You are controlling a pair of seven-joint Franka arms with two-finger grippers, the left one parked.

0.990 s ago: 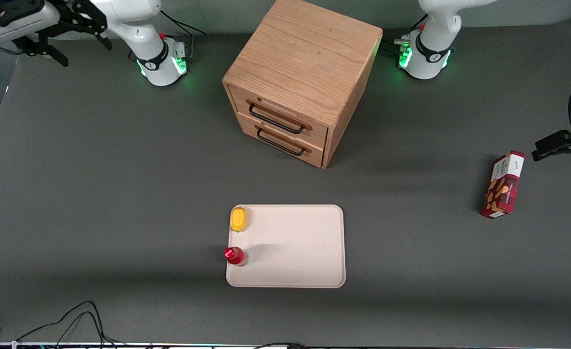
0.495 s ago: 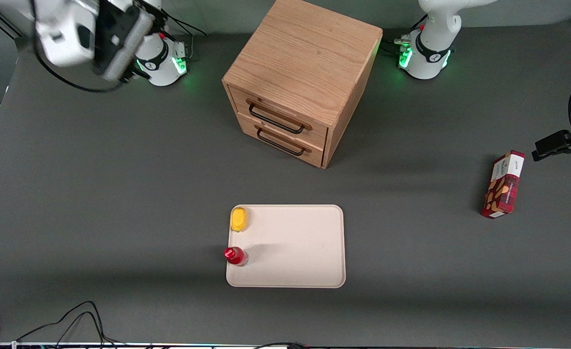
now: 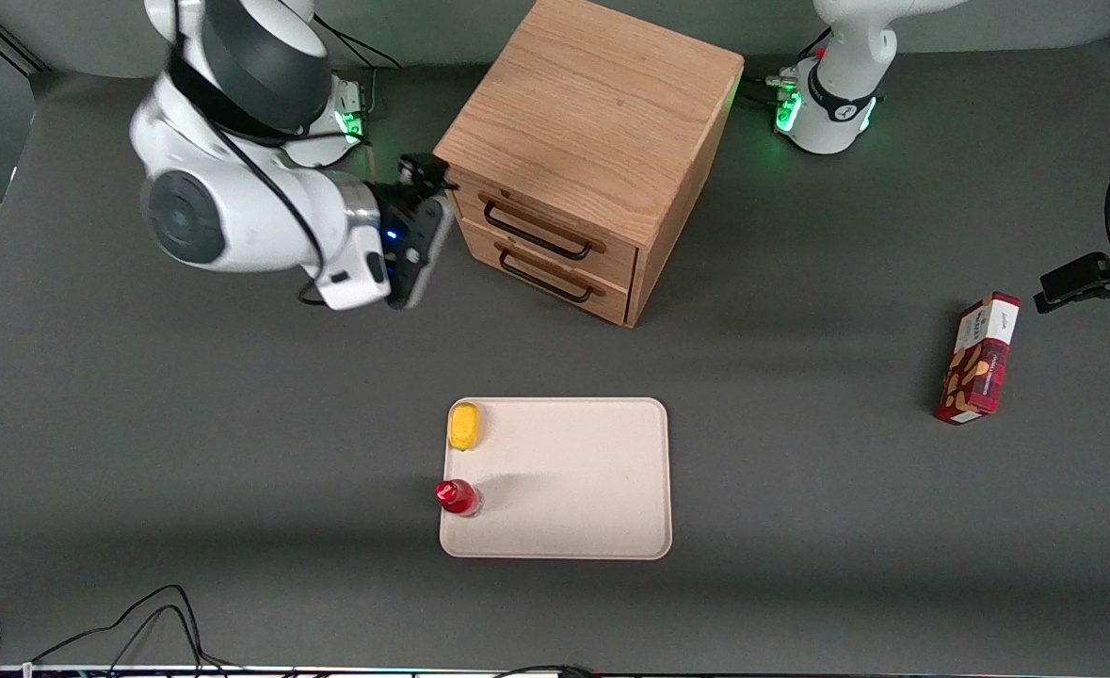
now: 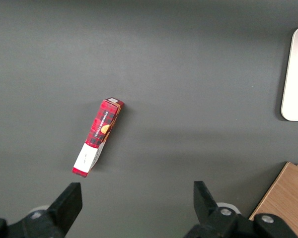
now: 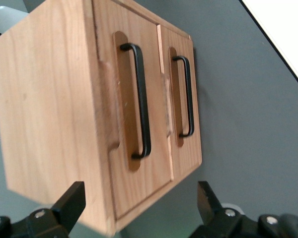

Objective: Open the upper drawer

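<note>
Hovering beside cabinet, claw [image 3: 423,179] spread wide, apparently clear of shut upper drawer [image 3: 540,224].

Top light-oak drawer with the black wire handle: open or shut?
Shut. The upper light-oak drawer sits flush with the wooden cabinet front; the open gripper hangs in front of it.

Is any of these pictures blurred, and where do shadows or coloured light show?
Right wrist view: the cabinet looks smeared, mostly at its edges, with the open gripper near the upper drawer. Front view: sharp; the cabinet throws a soft shadow toward the parked arm's end, and green light glows at both arm bases. Left wrist view: sharp, evenly lit.
</note>
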